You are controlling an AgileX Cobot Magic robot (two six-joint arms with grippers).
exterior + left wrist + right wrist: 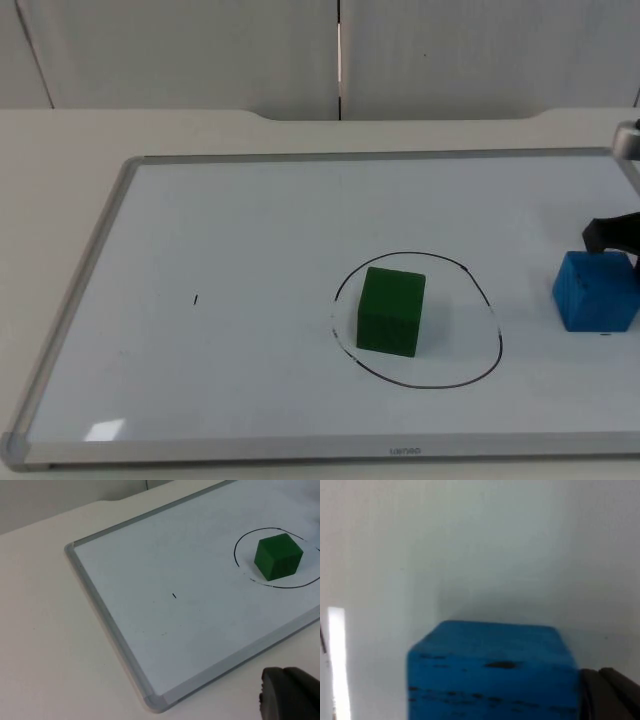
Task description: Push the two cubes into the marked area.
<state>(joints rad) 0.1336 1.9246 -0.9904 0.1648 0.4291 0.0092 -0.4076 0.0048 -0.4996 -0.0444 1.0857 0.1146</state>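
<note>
A whiteboard (250, 230) with a grey metal frame lies flat on the table (60, 150), and a hand-drawn black circle (495, 325) on it serves as the marked area. The green cube (391, 311) stands inside that circle, toward the side facing away from the blue cube, its base close to the drawn line there. The blue cube (596, 292) sits outside the circle, well apart from the line, on the side opposite the board's long bare stretch. In the top view the right gripper (612, 236) is a dark shape at the blue cube's far upper edge, touching or nearly touching it; its fingers are closed. The right wrist view adds a close look at the blue cube (492, 672) (dark scuff marks streak its face) with a black fingertip (610, 695) just beside one of its edges. The left wrist view looks across the board from beyond its corner, taking in the green cube (278, 556) inside the circle (240, 547) and a tiny black tick mark (174, 596) on the bare surface far from the circle. The left gripper (290, 695) waits off the board, over the table near the board's frame, and its fingers are closed. Nothing stands between the blue cube and the circle.
</note>
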